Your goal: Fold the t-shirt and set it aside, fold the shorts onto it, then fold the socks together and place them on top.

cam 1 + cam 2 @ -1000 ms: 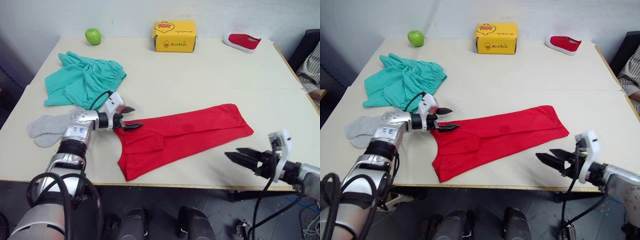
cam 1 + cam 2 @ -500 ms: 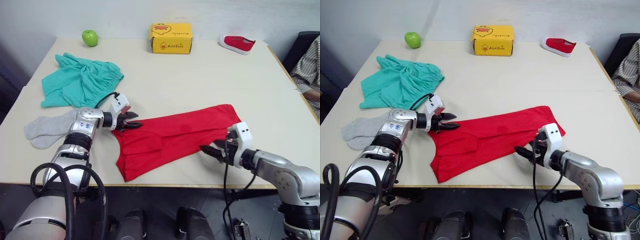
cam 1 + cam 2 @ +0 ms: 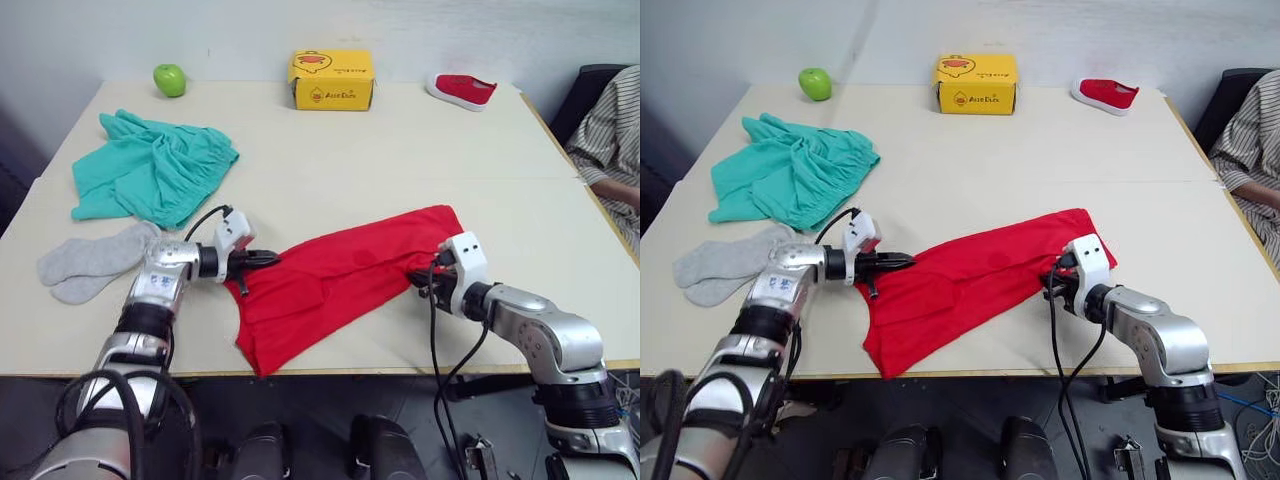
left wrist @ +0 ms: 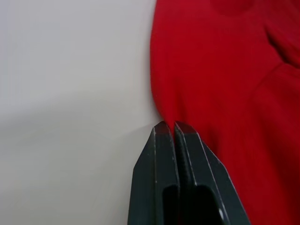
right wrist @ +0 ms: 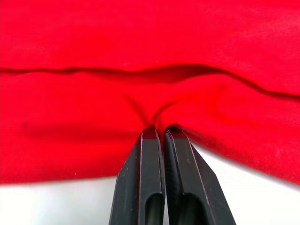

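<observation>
Since the t-shirt (image 3: 345, 280) is soft, limp cotton lying betw. both grippers, you've got L gripper (image 3: 262, 260) pinched on its edge and R gripper (image 3: 1050, 285) pinching a pucker at its near hem; grip hems/corners, lift slow, expect sag.

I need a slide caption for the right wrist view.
Right gripper shut on a pinched fold of the t-shirt.

You see the person (image 3: 612, 130) at the table's right cut off by the frame edge, just a striped top and a bare forearm. The printing on the yellow box (image 3: 331, 79) is too small for you to read.
</observation>
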{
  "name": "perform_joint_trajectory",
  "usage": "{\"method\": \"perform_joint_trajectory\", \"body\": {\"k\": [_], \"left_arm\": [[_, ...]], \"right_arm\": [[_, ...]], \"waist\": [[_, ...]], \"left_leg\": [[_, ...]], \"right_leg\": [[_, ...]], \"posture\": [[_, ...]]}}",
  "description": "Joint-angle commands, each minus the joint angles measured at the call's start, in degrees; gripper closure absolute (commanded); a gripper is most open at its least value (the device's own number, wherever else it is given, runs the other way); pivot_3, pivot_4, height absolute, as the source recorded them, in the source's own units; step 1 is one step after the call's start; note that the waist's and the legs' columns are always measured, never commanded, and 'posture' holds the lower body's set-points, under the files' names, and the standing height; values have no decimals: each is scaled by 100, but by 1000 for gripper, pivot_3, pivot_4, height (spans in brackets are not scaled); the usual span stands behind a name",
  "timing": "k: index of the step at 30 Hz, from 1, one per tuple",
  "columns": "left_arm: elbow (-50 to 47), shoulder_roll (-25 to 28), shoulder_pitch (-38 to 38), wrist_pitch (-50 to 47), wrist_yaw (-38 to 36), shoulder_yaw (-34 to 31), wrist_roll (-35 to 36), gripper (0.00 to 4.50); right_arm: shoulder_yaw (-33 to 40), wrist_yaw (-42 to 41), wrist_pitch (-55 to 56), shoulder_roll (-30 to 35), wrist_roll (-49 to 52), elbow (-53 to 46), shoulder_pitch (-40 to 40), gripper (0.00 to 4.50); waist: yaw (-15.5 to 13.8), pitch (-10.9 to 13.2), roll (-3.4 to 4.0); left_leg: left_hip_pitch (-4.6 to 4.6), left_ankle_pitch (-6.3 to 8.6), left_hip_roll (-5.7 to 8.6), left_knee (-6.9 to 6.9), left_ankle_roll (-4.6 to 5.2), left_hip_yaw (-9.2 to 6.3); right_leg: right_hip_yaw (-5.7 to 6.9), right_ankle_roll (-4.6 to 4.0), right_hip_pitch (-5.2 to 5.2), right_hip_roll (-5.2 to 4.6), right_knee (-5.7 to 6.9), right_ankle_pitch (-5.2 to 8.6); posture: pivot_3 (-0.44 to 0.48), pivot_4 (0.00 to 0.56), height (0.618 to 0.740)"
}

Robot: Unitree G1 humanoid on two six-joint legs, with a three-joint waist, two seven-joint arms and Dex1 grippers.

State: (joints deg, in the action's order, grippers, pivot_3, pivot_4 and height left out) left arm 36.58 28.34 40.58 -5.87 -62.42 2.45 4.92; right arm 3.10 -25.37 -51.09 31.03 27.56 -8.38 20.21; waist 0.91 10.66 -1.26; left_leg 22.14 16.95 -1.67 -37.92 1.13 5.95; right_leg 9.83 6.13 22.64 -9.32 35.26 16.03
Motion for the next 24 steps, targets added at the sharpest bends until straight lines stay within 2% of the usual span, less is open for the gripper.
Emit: {"method": "perform_joint_trajectory", "body": {"k": [1, 4, 8, 11, 14, 16, 18, 20, 21, 24], "left_arm": [[-1157, 49, -736, -670, 267, -40, 174, 4500], [-2134, -13, -1263, -1189, 699, -182, 311, 4500], [-3844, -276, -2191, -1951, 1469, -217, 468, 4500], [-4620, -431, -2648, -2280, 1951, -163, 432, 4500], [-5012, -415, -2854, -2635, 2185, -124, 458, 4500], [-5162, -398, -2903, -2890, 2282, -208, 584, 4035], [-5144, -256, -2836, -3011, 2201, -327, 715, 3555], [-4899, -58, -2557, -3090, 1989, -453, 920, 2898], [-4776, 20, -2422, -3120, 1899, -502, 1022, 2513], [-4287, 124, -1895, -3154, 1699, -553, 1249, 1598]], "right_arm": [[-1, -56, 380, 203, -459, 782, 269, 4422], [-158, -259, 855, 280, -759, 1542, 736, 4422], [-581, -929, 1919, 264, -1274, 3349, 1927, 4422], [-733, -1260, 2531, 115, -1533, 4528, 2659, 4422], [-805, -1512, 2805, 71, -1746, 5230, 3058, 4422], [-701, -1705, 2623, 143, -1715, 5422, 3193, 4500], [-676, -2003, 2429, 309, -1682, 5189, 3084, 4053], [-603, -2283, 2019, 560, -1544, 4515, 2705, 3499], [-553, -2364, 1796, 652, -1464, 4170, 2524, 3074], [-299, -2716, 692, 1012, -871, 2675, 1743, 2073]], "waist": [[21, 0, 1], [23, 0, 1], [70, 5, 9], [64, 7, 13], [68, 9, 16], [59, 9, 16], [47, 10, 17], [20, 11, 19], [-11, 12, 20], [-86, 13, 23]], "left_leg": [[-1, 0, 1, 0, 1, 3], [0, 2, 3, -2, 3, 3], [-2, 5, 5, -2, 6, 11], [1, 5, 3, -2, 5, 10], [2, 4, 1, -1, 3, 12], [2, 4, 1, -2, 3, 12], [3, 4, 1, -2, 3, 11], [7, 4, 1, -2, 3, 7], [10, 6, 0, -2, 1, 4], [16, 9, -2, -2, -2, 1]], "right_leg": [[-4, 0, 0, -1, 0, 0], [-11, 0, 0, -5, 2, 0], [-38, 2, 0, -9, 0, -1], [-51, 2, 2, -7, -3, -1], [-52, 2, 2, -4, -6, -1], [-51, 2, 2, -4, -7, -1], [-52, 2, 2, -5, -7, -1], [-51, 2, 2, -5, -11, -1], [-50, 1, 3, -5, -15, -1], [-46, 1, 4, -1, -22, -1]], "posture": [[0, 150, 740], [0, 150, 740], [0, 150, 740], [0, 150, 740], [0, 150, 740], [0, 150, 740], [0, 150, 740], [0, 150, 740], [0, 150, 740], [0, 150, 740]]}}
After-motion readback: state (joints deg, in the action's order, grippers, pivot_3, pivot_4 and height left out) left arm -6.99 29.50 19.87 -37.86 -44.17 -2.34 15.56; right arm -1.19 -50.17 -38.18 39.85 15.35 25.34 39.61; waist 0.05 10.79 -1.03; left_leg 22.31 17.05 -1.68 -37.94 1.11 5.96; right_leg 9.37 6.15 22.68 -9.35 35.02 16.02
